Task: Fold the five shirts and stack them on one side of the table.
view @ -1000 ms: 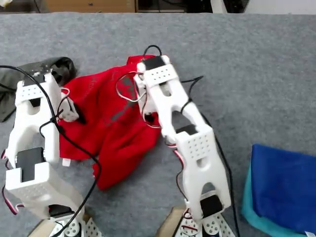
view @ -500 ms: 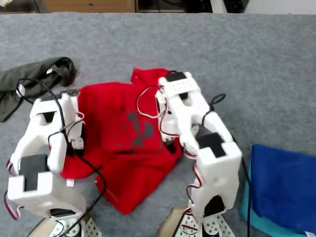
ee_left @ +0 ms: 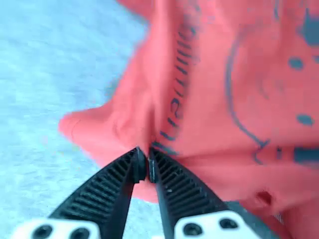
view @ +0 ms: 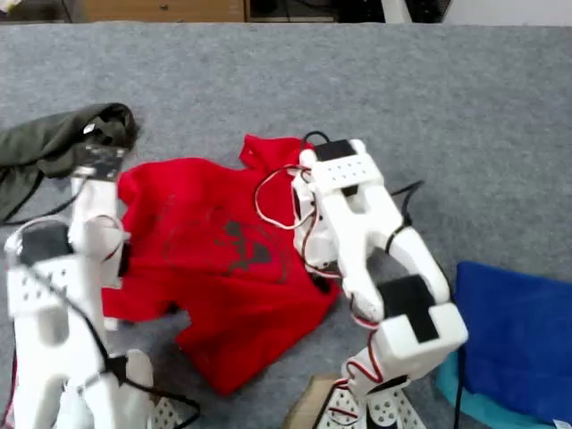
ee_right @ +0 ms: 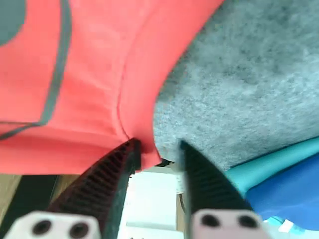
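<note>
On surface (view: 447, 107), red shirt (view: 214, 259) lies crumpled before me. My left tool (ee_left: 144, 167) pinches its edge; my right tool (ee_right: 158, 149) narrowly apart beside hem, holding nothing. Risk: one-sided pull twists shirt, thin pinch slips.

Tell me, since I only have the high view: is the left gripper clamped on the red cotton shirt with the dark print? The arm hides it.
Observer: Yes. In the left wrist view the left gripper is shut on a pinched fold at the edge of the red printed shirt.
Operator: And the right one?
Observer: The right gripper is open. The shirt's hem lies against one finger, and nothing is pinched.
Operator: What lies past its fingertips?
Observer: Bare grey felt table, with the edge of the teal cloth off to one side.
</note>
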Motion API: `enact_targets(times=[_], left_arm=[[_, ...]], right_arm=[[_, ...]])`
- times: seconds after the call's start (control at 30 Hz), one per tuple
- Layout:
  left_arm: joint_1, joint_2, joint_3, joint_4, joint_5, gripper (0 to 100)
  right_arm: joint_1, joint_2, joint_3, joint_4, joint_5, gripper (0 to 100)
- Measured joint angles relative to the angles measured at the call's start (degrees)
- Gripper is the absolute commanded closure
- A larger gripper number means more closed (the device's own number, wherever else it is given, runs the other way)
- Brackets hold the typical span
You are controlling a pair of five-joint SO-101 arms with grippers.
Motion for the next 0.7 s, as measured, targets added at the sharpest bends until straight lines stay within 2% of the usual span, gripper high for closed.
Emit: enact_targets(times=[0.1, 0.23, 0.43, 0.53, 0.7], left_arm=[[-3.87, -3.34, -0.09, 0.0, -0.09, 98], [-7.82, -0.79, -3.34, 0.0, 1.76, 98], [-8.35, 13.36, -18.29, 3.96, 9.14, 98], [-6.07, 23.56, -28.31, 7.21, 14.86, 97], [0.53, 43.6, -45.71, 12.75, 25.67, 79]], right_arm=[[0.18, -2.73, 0.09, 0.0, 0.62, 79.7], [0.44, -7.21, 0.18, 0.0, 0.7, 79.7], [0.53, -12.84, -0.62, 0.0, 0.7, 79.7], [2.29, -12.84, -6.15, 0.0, 0.7, 79.7], [7.21, -6.86, -21.45, -2.55, 0.7, 79.7]])
